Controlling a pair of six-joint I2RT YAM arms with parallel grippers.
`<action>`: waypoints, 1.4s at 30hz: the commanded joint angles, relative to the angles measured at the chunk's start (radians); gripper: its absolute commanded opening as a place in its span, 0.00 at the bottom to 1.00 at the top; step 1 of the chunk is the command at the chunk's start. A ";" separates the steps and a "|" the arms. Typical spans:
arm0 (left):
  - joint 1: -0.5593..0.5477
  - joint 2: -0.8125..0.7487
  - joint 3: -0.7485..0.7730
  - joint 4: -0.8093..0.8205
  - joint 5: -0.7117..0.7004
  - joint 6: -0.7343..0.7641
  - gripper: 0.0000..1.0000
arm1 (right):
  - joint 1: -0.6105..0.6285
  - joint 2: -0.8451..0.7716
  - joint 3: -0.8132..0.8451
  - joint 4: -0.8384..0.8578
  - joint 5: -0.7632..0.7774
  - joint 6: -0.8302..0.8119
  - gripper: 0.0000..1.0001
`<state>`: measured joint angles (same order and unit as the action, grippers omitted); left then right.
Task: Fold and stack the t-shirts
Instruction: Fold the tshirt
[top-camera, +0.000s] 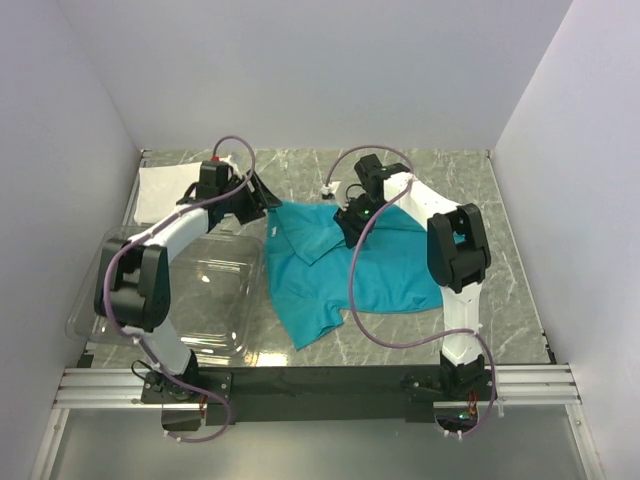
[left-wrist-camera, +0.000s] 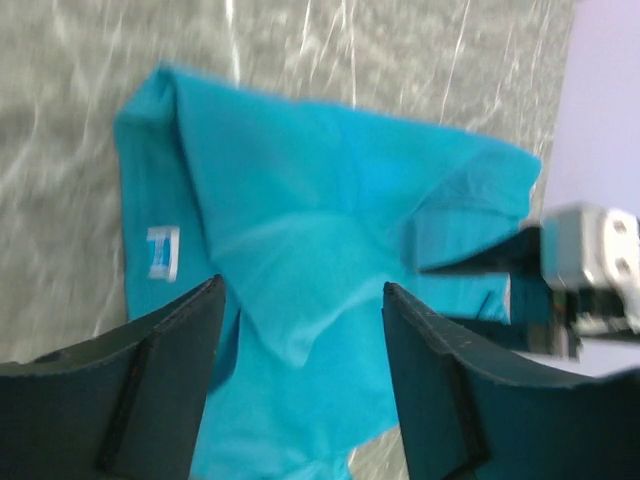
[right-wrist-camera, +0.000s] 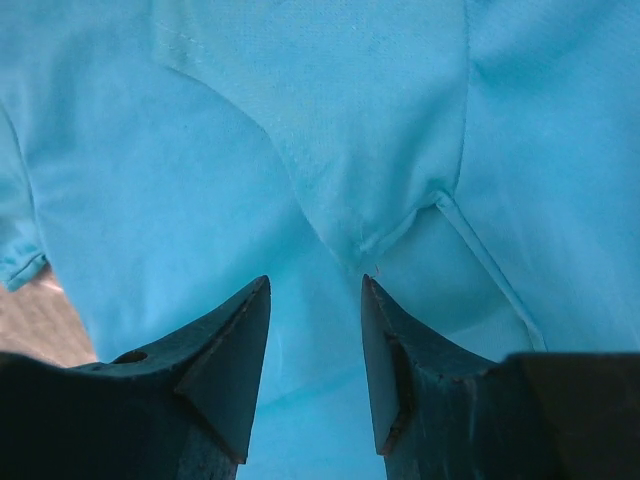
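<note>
Clear bin sits beside teal t-shirt, left arm overlapping it.

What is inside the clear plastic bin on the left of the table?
The clear plastic bin looks empty; only marbled tabletop shows through. The left arm hides its left part.

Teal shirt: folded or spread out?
Partly folded. The teal shirt has one corner flap turned over onto itself; the rest lies spread and rumpled.
</note>
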<state>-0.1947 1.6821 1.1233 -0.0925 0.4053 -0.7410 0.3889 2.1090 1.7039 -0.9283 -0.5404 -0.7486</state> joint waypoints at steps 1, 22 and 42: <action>0.005 0.069 0.122 -0.015 0.006 0.017 0.68 | -0.059 -0.129 -0.004 0.017 -0.075 0.034 0.48; 0.003 0.511 0.547 -0.161 0.110 -0.052 0.17 | 0.008 0.062 0.037 0.264 -0.014 0.692 0.18; 0.003 0.510 0.659 -0.136 0.090 -0.026 0.39 | -0.011 -0.105 0.086 0.004 -0.208 0.306 0.44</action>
<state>-0.1932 2.2913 1.7348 -0.3119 0.4927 -0.7929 0.3962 2.1773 1.7092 -0.8078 -0.6228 -0.2424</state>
